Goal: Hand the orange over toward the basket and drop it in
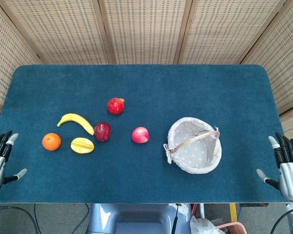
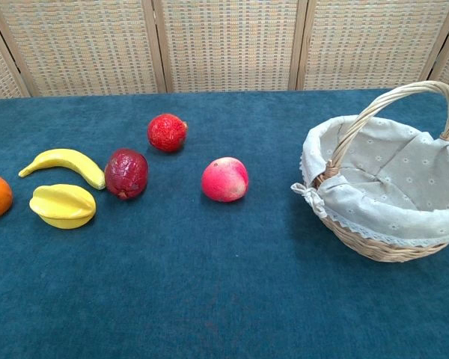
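Blue-green table (image 1: pixel 136 87) fills the head view, backed by woven cane screens (image 1: pixel 141 29). Wicker basket (image 1: pixel 194 145) with pale flowered cloth lining sits right of centre, handle arched over it, nothing visible inside.

Both hands at the near table corners, fingers reaching in over the cloth edge. Left hand (image 1: pixel 0 158) at the near left corner, fingers spread, thumb out to the side — holding nothing. Right hand (image 1: pixel 287 165) at the near right corner, fingers apart, likewise holding nothing. Neither shows in the chest view.

Fruit cluster lies left of the basket. Banana (image 1: pixel 76 122) curved, farthest back of the left group. Yellow starfruit (image 1: pixel 82 145) just in front of it. Orange (image 1: pixel 51 141) farthest left, resting on the table near the left hand but apart from it, well apart from the basket. Dark red fruit (image 1: pixel 102 131) beside the banana's tip. Pink-red apple (image 1: pixel 140 135) between cluster and basket. Red pomegranate (image 1: pixel 115 106) sits farther back.
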{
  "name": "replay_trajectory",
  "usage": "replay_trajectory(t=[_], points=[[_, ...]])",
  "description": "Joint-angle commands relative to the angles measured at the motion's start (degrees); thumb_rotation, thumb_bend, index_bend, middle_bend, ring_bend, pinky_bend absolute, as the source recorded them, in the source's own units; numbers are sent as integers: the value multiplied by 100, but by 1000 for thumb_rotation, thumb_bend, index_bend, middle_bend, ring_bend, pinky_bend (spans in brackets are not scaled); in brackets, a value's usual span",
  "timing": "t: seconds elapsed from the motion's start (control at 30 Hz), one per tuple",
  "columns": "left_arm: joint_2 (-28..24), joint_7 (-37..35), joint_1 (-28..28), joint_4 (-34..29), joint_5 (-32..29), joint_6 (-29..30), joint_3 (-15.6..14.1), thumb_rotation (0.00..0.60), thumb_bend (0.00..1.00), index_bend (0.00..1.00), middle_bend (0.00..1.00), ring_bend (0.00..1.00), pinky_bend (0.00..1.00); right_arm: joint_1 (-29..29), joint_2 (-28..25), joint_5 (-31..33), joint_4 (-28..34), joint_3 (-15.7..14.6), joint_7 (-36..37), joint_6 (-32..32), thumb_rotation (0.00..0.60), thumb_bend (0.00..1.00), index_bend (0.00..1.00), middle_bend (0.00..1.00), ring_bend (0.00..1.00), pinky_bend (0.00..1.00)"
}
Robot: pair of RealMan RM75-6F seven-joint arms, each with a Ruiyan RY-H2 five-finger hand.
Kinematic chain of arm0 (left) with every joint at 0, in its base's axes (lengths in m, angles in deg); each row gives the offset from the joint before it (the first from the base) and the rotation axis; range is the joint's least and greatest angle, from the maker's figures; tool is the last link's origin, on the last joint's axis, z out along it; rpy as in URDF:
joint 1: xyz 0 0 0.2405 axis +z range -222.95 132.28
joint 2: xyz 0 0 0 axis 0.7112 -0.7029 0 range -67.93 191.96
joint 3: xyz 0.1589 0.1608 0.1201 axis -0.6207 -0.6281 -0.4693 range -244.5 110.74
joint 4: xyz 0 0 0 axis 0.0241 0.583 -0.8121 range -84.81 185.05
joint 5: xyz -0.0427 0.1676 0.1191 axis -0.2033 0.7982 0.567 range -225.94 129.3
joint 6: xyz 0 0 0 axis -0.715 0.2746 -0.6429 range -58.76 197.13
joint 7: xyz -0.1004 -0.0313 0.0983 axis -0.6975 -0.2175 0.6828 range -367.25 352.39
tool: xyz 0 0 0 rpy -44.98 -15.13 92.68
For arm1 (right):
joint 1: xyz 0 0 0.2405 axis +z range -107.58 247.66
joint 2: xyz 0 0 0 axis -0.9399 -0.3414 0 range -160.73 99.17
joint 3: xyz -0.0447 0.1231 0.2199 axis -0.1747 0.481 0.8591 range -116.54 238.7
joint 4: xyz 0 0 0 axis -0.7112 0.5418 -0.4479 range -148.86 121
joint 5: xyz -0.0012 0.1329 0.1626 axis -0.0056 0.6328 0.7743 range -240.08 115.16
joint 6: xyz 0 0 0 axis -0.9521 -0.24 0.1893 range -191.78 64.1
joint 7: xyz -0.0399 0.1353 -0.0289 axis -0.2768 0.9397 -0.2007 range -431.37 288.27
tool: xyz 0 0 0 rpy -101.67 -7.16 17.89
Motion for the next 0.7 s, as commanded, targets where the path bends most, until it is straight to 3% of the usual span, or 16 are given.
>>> replay_trajectory(t=[0.03, 0.2, 0.37, 0.5, 0.7], points=[[2, 39, -14, 1, -31, -35, 4, 600, 0, 0, 0, 0, 0, 4, 6, -13, -21, 13, -6, -16, 600, 0, 0, 0, 0, 0], [76, 13, -160, 187, -152, -314, 54, 600, 0, 0, 0, 0, 0, 1, 14, -1, -47, 32, 41, -29, 600, 0, 0, 0, 0, 0], [278, -299, -572, 807, -390, -1121, 132, 600, 0, 0, 0, 0, 0, 0, 12, 55, -77, 52, 63, -4, 600, 0, 0, 0, 0, 0], [687, -759, -1046, 1949, -327, -1855, 127, 600, 0, 0, 0, 0, 0, 18, 20, 115, -65, 87, 22, 36, 600, 0, 0, 0, 0, 0], [1293, -1795, -1630, 3483, 269, -2459, -157, 600, 0, 0, 0, 0, 0, 52, 62, 240, -80, 114, -137, 159, 600, 0, 0, 0, 0, 0]])
